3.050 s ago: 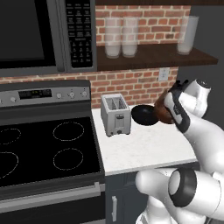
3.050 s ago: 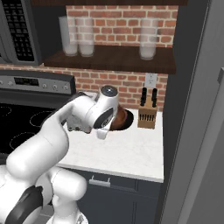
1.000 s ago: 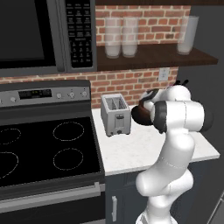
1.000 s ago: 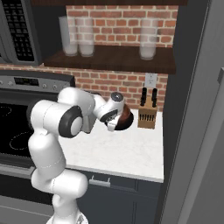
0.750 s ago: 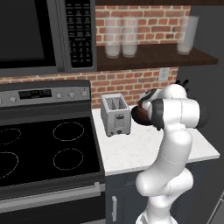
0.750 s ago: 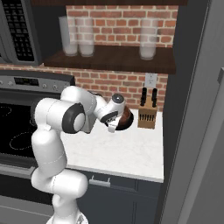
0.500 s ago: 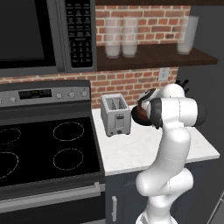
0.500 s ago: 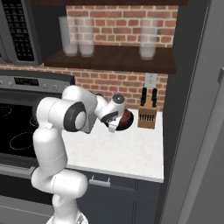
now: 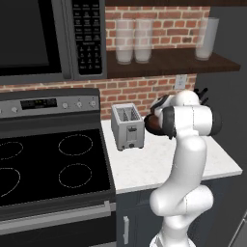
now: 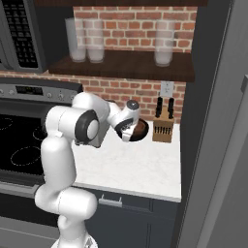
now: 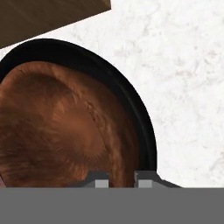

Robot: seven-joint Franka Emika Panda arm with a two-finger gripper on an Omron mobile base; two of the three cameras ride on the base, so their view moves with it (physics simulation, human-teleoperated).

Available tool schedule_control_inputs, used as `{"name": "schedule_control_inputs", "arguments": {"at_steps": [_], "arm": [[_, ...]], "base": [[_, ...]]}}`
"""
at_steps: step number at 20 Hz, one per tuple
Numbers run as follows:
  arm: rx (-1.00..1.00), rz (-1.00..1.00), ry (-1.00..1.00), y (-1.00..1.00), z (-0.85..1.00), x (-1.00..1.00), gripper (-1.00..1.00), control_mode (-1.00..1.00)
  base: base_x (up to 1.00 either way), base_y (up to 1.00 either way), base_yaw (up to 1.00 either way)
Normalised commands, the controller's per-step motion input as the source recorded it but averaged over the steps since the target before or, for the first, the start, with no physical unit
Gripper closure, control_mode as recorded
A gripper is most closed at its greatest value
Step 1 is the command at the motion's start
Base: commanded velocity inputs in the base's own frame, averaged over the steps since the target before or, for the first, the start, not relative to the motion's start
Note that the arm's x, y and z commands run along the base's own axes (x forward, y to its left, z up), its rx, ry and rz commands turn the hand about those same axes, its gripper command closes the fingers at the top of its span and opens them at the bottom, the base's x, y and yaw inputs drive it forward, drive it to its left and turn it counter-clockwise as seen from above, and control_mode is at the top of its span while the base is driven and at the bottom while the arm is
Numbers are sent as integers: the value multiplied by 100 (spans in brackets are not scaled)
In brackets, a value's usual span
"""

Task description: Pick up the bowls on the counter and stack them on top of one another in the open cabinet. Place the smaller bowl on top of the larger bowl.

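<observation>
The smaller bowl (image 11: 57,131), glossy reddish-brown, is held in the hand over the white counter (image 11: 183,87). The black rim of the larger bowl (image 11: 142,127) curves around its right side. I cannot tell whether the brown bowl rests in the black one or hangs just over it. My gripper (image 11: 123,177) is shut, its tips close together astride the brown bowl's near wall. From the right base the gripper (image 10: 127,134) meets the smaller bowl (image 10: 139,130) near the back wall. The open cabinet (image 10: 121,65) is above.
A silver toaster (image 9: 128,126) stands left of the bowls and a knife block (image 10: 162,130) right of them. Tall glass jars (image 9: 134,41) stand on the shelf. The black stovetop (image 9: 48,164) and the microwave (image 9: 48,38) are at left. A dark tall panel (image 10: 213,121) borders the counter on the right.
Since three seconds ago the arm's elbow has swung up and now stands upright. The hand has stayed at the bowls, and over the last second almost nothing has shifted.
</observation>
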Motion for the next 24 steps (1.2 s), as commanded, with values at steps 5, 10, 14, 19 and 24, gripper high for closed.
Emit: {"name": "schedule_control_inputs", "arguments": {"at_steps": [5,10,14,19,24], "arm": [[0,1,0,0,-26,21,-100,-100],[0,0,0,0,-5,0,-100,-100],[0,0,-13,0,1,-16,-100,-100],[0,0,-26,0,23,-50,-100,-100],[0,0,-10,0,5,-45,-100,-100]], "base": [[0,0,0],[0,0,0],[0,0,0],[0,0,0],[0,0,0]]}}
